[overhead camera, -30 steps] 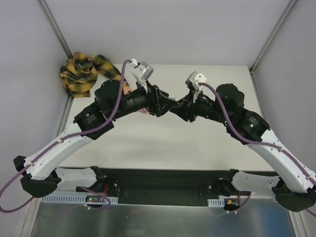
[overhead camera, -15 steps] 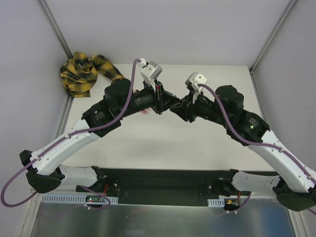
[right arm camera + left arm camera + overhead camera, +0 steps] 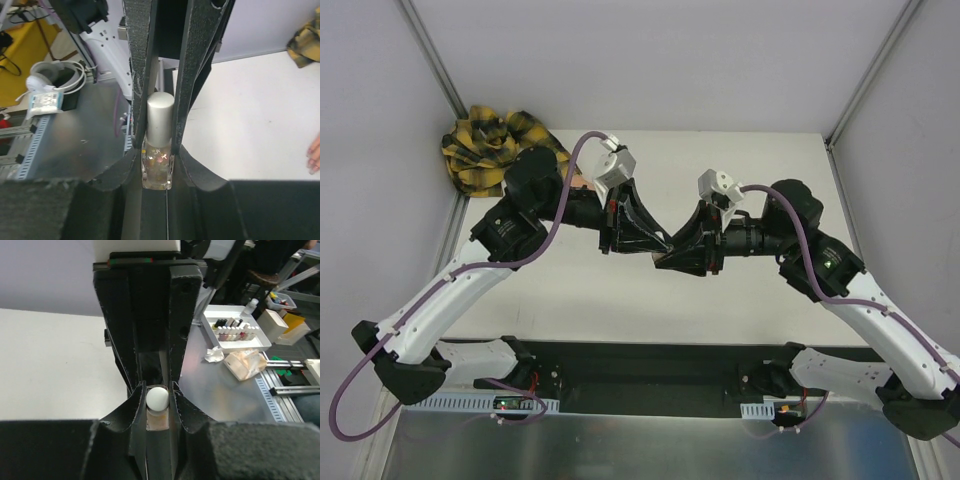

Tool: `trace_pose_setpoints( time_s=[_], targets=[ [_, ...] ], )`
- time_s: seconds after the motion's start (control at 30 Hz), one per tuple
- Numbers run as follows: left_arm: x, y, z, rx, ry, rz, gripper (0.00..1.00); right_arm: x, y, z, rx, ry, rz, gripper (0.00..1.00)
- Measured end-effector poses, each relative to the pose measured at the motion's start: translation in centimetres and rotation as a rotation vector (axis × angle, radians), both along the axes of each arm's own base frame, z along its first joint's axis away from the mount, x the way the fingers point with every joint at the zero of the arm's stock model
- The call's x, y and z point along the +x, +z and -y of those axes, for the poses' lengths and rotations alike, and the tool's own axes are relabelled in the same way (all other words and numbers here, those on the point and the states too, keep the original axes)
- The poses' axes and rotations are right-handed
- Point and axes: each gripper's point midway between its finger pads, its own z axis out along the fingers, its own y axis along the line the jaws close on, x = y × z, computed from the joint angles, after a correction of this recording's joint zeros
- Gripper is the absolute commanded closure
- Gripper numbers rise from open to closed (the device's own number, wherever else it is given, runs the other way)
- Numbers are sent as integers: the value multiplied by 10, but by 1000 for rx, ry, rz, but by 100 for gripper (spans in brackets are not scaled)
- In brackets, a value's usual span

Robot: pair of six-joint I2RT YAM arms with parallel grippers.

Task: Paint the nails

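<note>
Steel bench [image 3: 640, 450] nearest, under arm bases. Over mid white table [image 3: 760, 170]: right gripper [image 3: 159, 155] clamped tight on polish bottle [image 3: 157, 175], left gripper [image 3: 157, 405] pinched closed on its cap [image 3: 157, 399]. Nails [image 3: 313, 164] resting on tabletop off to side, just fingertips showing. Plaid sleeve [image 3: 485, 150] bunched in far-left corner, pale grey walls [image 3: 670, 60] behind.

You have no legible writing in any view: the nail-polish bottle [image 3: 159, 167] shows only flecks through clear glass, and the small bottles [image 3: 235, 333] in the white tray [image 3: 264, 343] are too small to read
</note>
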Motion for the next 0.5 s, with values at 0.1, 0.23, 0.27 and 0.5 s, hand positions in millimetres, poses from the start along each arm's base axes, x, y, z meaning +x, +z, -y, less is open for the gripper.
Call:
trace_pose_setpoints(
  time_s=[0.1, 0.23, 0.27, 0.5],
  targets=[
    [-6, 4, -2, -19, -48, 2, 100, -7, 4, -1, 17, 39, -21, 100],
    [-10, 8, -4, -28, -72, -13, 51, -11, 7, -1, 27, 65, -15, 100],
    [-9, 8, -5, -26, -69, -23, 39, -13, 5, 0, 20, 76, -12, 100],
    [10, 25, -18, -41, 109, -74, 34, -9, -5, 8, -47, 44, 49, 100]
  ],
)
